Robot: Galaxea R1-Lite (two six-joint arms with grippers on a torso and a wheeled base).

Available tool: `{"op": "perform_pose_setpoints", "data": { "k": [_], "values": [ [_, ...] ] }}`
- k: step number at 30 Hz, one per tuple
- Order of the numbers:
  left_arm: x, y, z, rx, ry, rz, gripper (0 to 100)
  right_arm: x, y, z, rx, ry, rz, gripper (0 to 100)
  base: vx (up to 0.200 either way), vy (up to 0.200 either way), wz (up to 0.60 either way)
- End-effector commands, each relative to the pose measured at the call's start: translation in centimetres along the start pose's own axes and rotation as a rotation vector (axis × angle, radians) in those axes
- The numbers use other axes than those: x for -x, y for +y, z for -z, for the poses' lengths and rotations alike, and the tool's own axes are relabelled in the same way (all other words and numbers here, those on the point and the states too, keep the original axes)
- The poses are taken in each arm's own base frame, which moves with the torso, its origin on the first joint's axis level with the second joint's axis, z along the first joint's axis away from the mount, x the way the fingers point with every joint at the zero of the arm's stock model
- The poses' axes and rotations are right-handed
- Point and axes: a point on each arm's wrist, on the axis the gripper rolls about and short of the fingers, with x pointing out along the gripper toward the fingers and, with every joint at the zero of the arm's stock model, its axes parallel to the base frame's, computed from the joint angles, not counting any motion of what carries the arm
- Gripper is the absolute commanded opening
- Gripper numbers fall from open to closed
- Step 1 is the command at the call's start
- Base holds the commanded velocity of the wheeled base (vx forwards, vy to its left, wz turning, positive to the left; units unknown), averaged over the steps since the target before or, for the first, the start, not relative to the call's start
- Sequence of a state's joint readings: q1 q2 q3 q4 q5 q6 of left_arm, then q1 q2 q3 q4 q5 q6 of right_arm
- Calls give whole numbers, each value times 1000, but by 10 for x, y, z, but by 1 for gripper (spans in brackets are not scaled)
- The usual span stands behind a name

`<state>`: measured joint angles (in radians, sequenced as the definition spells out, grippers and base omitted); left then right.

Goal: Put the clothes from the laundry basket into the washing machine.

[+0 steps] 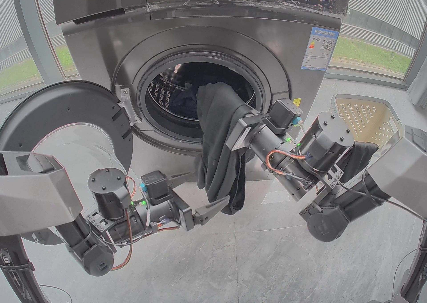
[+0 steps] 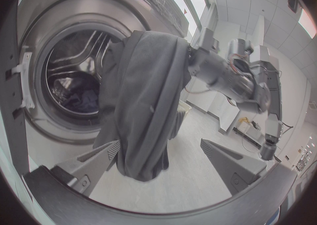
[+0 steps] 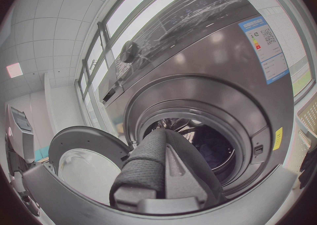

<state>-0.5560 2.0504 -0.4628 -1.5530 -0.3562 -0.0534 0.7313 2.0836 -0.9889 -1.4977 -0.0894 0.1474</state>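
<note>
The right gripper (image 1: 233,125) holds a dark garment (image 1: 218,148) hanging at the washing machine's (image 1: 284,50) open mouth. The left gripper (image 1: 211,187), fingers spread, sits at the garment's lower end.

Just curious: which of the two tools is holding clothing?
The right tool, shut on the dark garment at the washing machine; the left tool below is open, empty.

Floor (image 1: 267,250) bears washing machine (image 1: 289,41) (door (image 1: 62,113) open) and laundry basket (image 1: 369,115).

Grey tiled floor (image 1: 249,264), tall windows (image 3: 132,14) behind, green grass (image 1: 369,53) outside
</note>
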Motion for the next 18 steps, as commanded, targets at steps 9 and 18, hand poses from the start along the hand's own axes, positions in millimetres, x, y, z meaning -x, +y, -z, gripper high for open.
{"op": "perform_pose_setpoints", "data": {
  "k": [9,18],
  "values": [
    [-40,6,-5,-7,-96,-22,100,-5,27,19,-29,16,-64,0,0,0,0],
    [-63,27,5,-1,-128,-109,100,-2,35,18,-39,16,-41,0,0,0,0]
  ]
}}
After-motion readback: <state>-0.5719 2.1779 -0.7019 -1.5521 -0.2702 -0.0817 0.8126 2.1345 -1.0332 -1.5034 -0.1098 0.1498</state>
